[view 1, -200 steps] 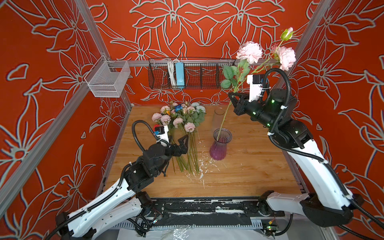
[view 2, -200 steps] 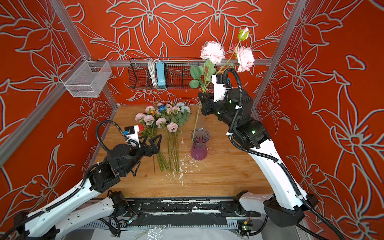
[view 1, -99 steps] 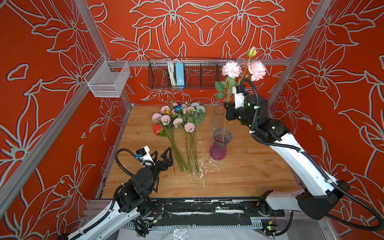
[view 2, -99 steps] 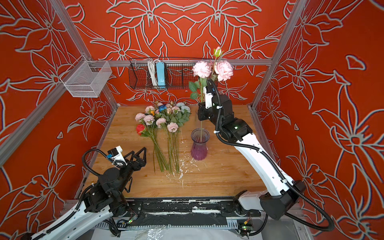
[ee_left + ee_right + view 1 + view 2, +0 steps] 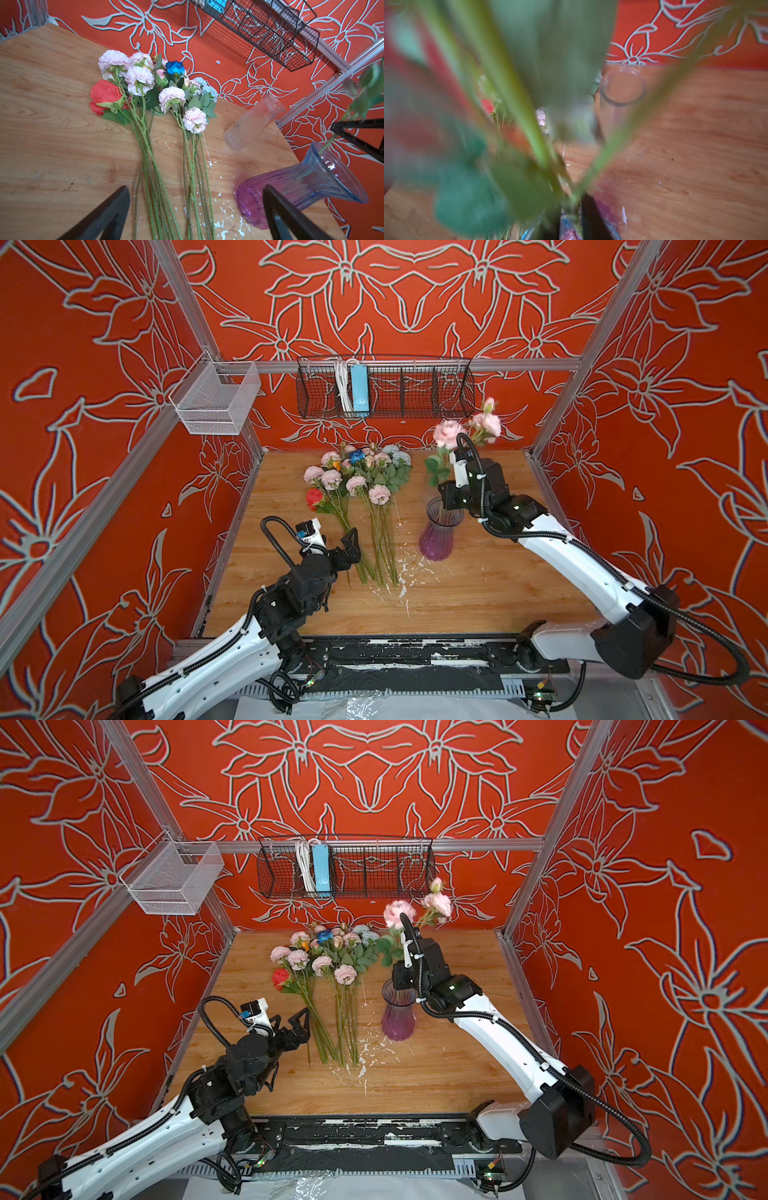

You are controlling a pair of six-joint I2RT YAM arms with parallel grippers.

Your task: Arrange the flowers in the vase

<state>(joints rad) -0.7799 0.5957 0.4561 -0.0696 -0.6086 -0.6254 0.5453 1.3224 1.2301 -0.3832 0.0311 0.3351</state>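
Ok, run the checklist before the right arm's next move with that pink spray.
1. Stem of the pink spray inside the purple vase: ok, the left wrist view shows it entering the mouth.
2. Purple vase upright on the table: ok.
3. Right gripper grip on the stem: cannot tell, leaves blur its wrist view.
4. Left gripper open and empty: ok, it hovers by the stems of the loose flowers.
5. Clear vase apart from the purple one: ok.
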